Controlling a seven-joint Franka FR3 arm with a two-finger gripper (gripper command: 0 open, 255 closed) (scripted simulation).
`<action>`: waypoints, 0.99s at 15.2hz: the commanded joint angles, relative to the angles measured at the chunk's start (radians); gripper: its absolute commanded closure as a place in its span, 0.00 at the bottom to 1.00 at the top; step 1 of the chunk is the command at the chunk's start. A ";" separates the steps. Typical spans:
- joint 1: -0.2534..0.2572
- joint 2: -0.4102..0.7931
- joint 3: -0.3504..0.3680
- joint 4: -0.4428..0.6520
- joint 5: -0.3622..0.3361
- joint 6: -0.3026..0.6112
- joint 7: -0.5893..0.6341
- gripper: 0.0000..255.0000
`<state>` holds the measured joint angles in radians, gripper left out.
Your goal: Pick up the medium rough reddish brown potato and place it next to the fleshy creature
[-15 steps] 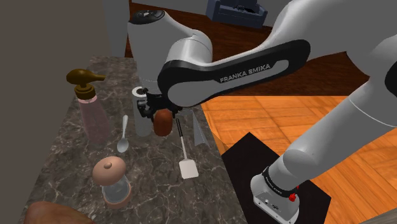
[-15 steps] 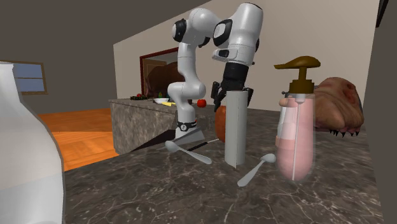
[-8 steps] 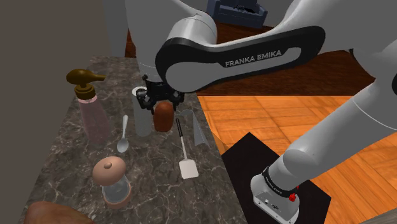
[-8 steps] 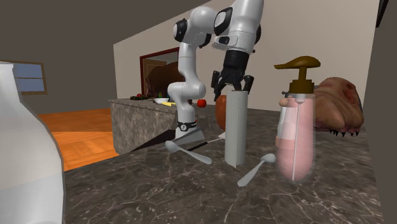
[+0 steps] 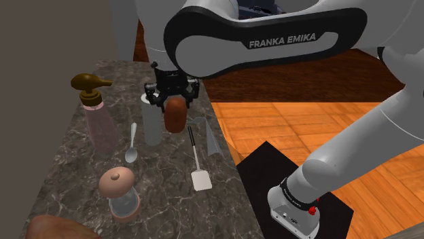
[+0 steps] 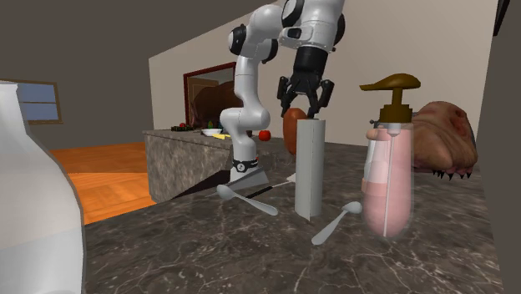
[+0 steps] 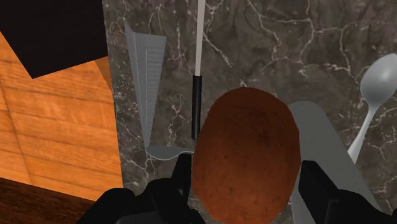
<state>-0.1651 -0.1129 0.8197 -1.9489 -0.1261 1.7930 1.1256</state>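
Shoulder view: the gripper [image 5: 174,100], clamped around the potato [image 5: 174,117], sits higher than a second ago, above centre. The lift looks done; the fleshy creature [image 5: 54,229] waits lower left.

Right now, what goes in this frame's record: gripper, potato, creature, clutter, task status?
gripper: shut on the potato, a finger on each side
potato: reddish brown, beside the grey column
creature: fleshy, on the counter past the dispenser, apart from the potato
clutter: spoon and spatula lying on the counter
status: potato grasped, not yet placed by the creature
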 commanded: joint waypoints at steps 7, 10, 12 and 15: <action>-0.002 -0.009 -0.005 0.100 0.008 -0.105 -0.022 1.00; -0.003 -0.006 -0.005 0.142 0.007 -0.145 -0.027 1.00; -0.003 -0.003 -0.005 0.172 0.004 -0.172 -0.030 1.00; -0.004 0.005 -0.002 0.218 -0.001 -0.213 -0.033 1.00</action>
<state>-0.1690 -0.1091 0.8169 -1.7444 -0.1264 1.5937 1.0943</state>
